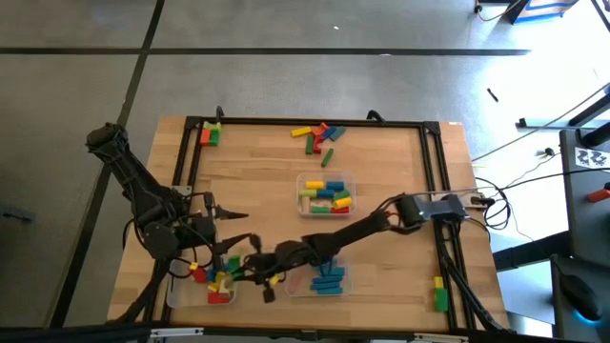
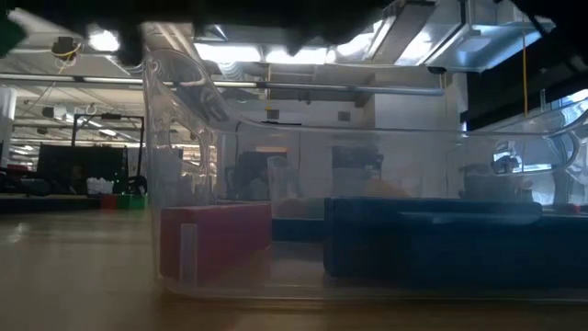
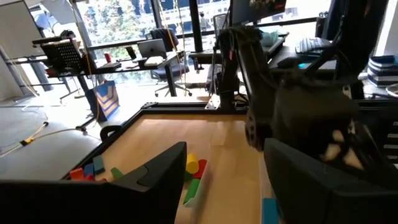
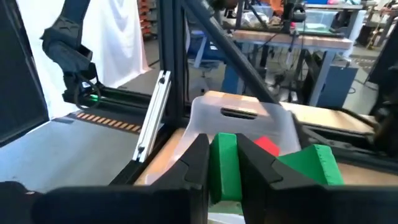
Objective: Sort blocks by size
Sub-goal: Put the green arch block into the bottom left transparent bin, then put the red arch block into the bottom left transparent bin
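My right gripper (image 1: pixel 246 270) reaches across the near side of the table and is shut on a green block (image 4: pixel 224 163). It stands at the clear left near tray (image 1: pixel 181 291), which holds red, yellow and green blocks. Just past the fingers lie a second green block (image 4: pixel 318 165) and a red block (image 4: pixel 267 145). My left gripper (image 1: pixel 238 214) hangs open above the table's left part, with nothing between its fingers (image 3: pixel 165 168). Loose blocks (image 1: pixel 319 136) lie on the wood near the far edge. My right gripper pinches the green block's two opposite sides (image 4: pixel 214 177) between its two fingers. The fingers come about level from the table's right side. The block's free end (image 4: pixel 224 140) sticks out past the fingertips. Whether its other end rests on anything is hidden by the gripper.
A clear tray (image 1: pixel 325 177) of mixed blocks stands mid-table, and another (image 1: pixel 341 270) with blue bars (image 1: pixel 329 281) sits near the front edge. Blocks also lie at the far left corner (image 1: pixel 210 133) and near right (image 1: pixel 439 293). A black frame (image 1: pixel 315 122) rims the table.
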You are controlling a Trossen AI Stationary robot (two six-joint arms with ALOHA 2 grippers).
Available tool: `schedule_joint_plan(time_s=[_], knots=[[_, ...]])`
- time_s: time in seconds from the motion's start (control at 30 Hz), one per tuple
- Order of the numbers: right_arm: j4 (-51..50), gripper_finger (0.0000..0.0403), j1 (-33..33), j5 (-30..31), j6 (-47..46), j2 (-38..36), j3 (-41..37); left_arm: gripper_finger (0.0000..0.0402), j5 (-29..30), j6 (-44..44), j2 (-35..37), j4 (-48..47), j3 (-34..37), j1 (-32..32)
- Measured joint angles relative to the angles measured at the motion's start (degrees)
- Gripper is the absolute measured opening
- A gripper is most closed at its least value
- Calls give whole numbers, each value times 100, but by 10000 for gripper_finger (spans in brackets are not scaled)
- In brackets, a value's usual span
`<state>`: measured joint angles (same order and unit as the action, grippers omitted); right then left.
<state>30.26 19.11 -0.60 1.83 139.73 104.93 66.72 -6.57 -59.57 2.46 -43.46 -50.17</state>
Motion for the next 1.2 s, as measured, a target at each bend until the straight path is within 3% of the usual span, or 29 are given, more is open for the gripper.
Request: schedule_joint_plan(time_s=[0.4,0.6,0.9,1.2], knots=[[-49,60,-1,-7,-1,1344,1885,210,-1,52,0,4,0,-45],[-57,113,-9,-4,-404,1604,2196,210,0,56,0,6,0,-42],[-906,234,0,-63,62,1471,2194,210,0,-26,0,0,0,-42],[-3294,250,-51,-558,508,492,2205,210,1,-44,0,-1,0,-71]])
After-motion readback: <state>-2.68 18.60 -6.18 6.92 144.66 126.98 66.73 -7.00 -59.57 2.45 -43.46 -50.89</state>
